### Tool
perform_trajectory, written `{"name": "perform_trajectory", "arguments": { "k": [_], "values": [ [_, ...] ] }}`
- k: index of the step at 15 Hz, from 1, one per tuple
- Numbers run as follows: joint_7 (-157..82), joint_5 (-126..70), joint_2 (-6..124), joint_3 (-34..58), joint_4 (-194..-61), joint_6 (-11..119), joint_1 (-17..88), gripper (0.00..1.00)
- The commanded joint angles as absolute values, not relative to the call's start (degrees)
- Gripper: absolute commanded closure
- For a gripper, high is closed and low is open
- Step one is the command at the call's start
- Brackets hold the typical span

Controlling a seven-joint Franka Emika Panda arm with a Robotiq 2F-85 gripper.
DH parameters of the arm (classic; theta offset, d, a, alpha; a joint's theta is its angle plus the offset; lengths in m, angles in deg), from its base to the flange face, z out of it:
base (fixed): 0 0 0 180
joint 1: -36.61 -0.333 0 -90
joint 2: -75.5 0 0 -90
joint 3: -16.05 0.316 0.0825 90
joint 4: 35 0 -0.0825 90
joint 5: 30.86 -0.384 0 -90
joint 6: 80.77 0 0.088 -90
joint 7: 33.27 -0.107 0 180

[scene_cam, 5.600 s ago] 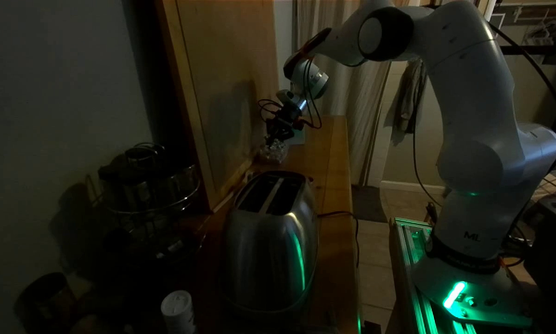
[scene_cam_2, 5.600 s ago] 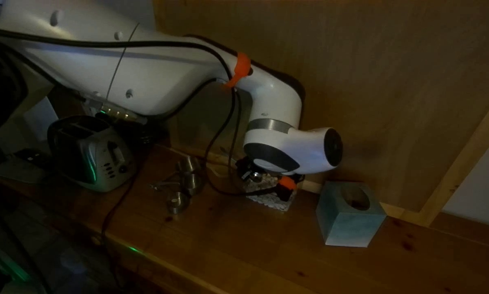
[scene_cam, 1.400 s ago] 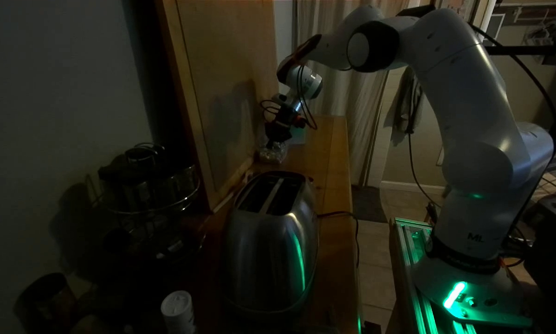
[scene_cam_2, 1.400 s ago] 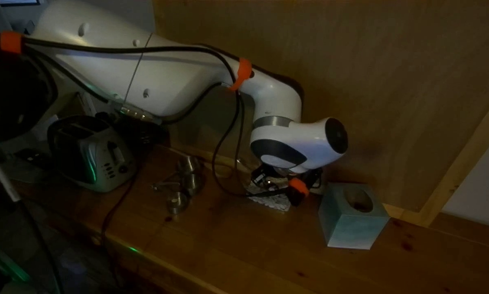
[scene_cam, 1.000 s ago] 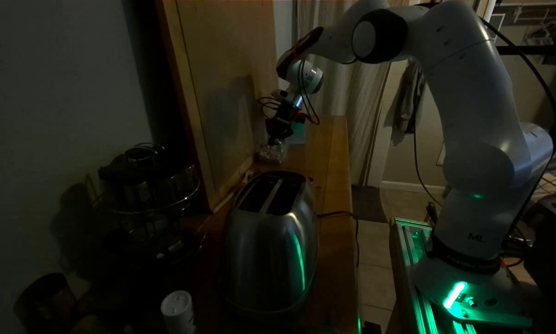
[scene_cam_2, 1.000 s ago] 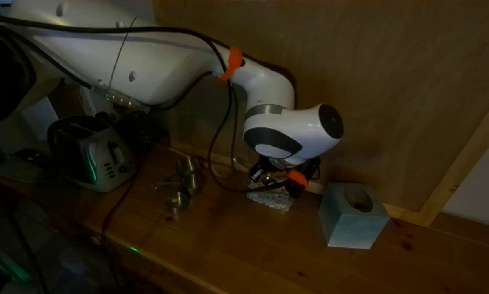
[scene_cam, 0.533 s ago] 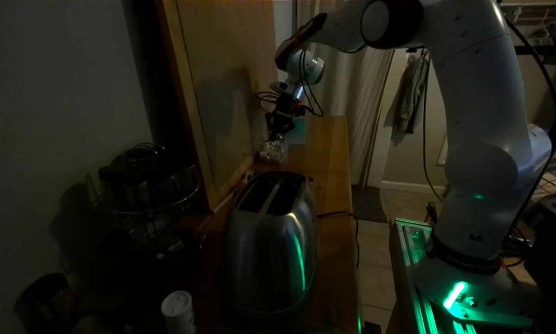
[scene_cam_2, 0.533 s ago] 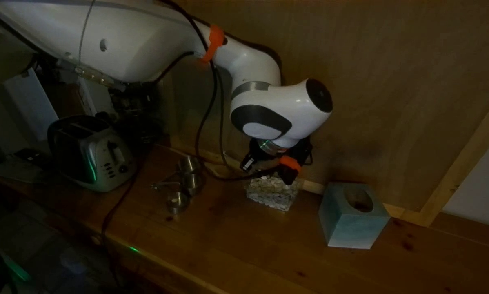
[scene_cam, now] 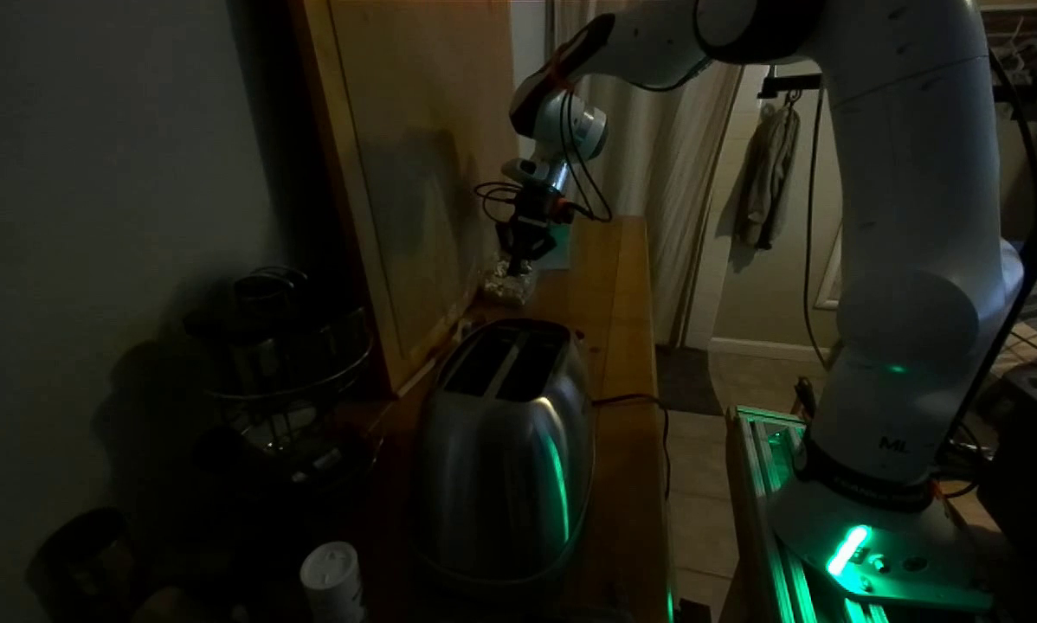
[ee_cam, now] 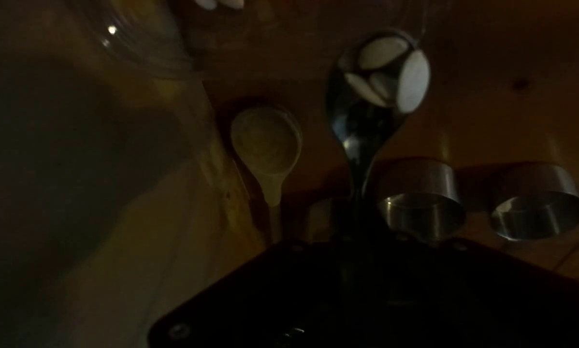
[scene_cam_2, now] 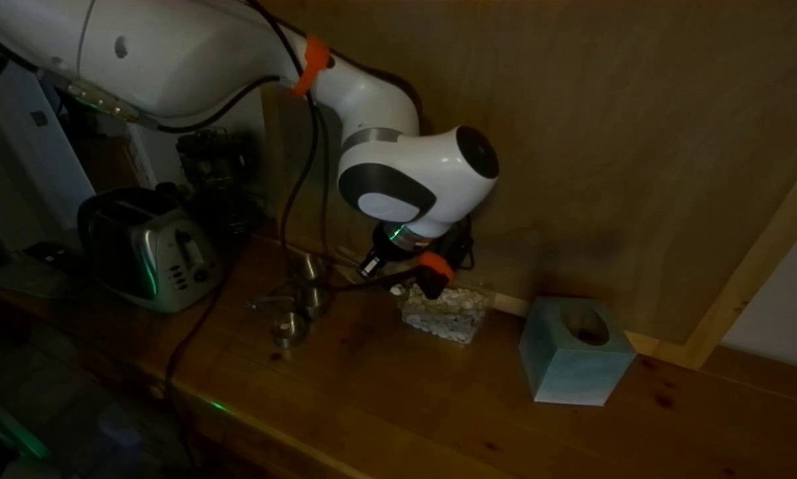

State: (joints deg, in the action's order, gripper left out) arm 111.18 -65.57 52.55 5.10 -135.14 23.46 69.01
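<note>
As we look down from the wrist, there it is: the fingers [ee_cam: 342, 244] are pinching a shiny spoon [ee_cam: 354, 123] by its handle, the grip itself deep in shadow, and the bowl reaches out ahead of them with a little load of white oval pieces [ee_cam: 413, 82] aboard! And where does that put us? Right up by the clear container [scene_cam_2: 452, 329], which holds a good heap of pale pieces and stands on the wooden table [scene_cam_2: 398, 399], close to the upright panel [scene_cam_2: 638, 166]. In the wrist view the spoon's tip overlaps the container's rim; whether the two touch, we can't tell. Near the foot of the panel lies a pale spoon-shaped utensil [ee_cam: 266, 140], and in an exterior view we count three metal cups [scene_cam_2: 289, 336] grouped between the toaster [scene_cam_2: 165, 256] and the container. Both exterior views give us that toaster, well apart from the fingers, and the blue-green tissue box [scene_cam_2: 575, 372], near the container on its far side from the cups.
</note>
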Motion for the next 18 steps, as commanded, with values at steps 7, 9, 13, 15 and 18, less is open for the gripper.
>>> {"name": "perform_trajectory", "arguments": {
  "k": [7,9,13,15,18],
  "values": [
    [110.7,-65.4,54.7,4.3,-138.8,25.3,67.2,0.98],
    [109.9,-65.3,55.7,4.4,-140.7,26.2,66.2,0.98],
    [109.9,-64.4,58.2,4.1,-146.7,30.5,63.5,0.98],
    [109.5,-64.5,59.3,3.9,-149.2,32.8,62.6,0.98],
    [109.3,-64.4,62.0,3.8,-153.1,37.0,61.4,0.98]
  ]
}}
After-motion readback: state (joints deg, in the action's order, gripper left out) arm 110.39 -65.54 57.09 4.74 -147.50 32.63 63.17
